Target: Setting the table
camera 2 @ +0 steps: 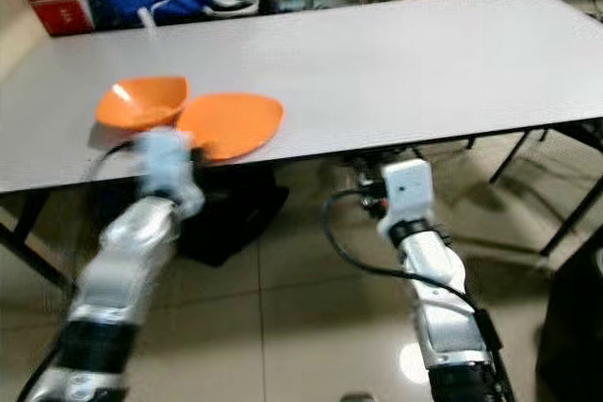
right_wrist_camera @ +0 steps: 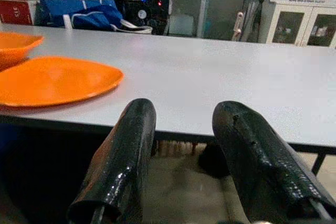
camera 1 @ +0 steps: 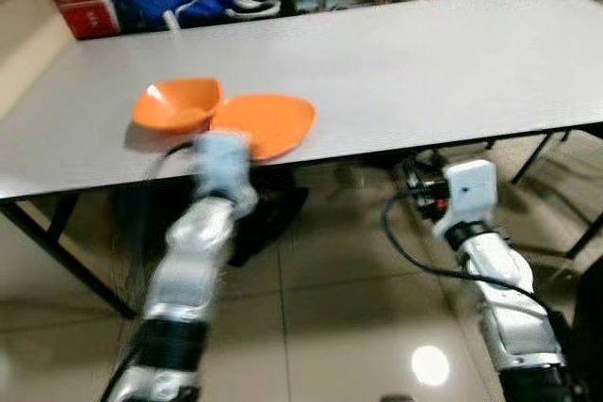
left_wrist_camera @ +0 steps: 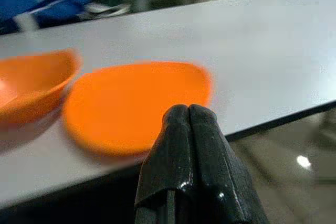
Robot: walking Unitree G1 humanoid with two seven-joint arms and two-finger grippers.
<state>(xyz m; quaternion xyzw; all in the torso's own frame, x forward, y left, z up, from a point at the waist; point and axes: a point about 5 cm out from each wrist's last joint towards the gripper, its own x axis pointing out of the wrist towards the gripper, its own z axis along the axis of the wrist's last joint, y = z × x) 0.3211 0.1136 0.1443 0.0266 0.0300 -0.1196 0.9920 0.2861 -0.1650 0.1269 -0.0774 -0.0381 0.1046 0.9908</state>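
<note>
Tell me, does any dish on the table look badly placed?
Yes. The orange plate lies at the near edge of the grey table, its rim just inside the edge, and the orange bowl sits upright beside it.

A shallow orange plastic plate (camera 1: 265, 123) is lying flat at the table's near edge. A deeper orange plastic bowl (camera 1: 176, 104) is sitting upright at its ten o'clock, rims touching or overlapping.
</note>
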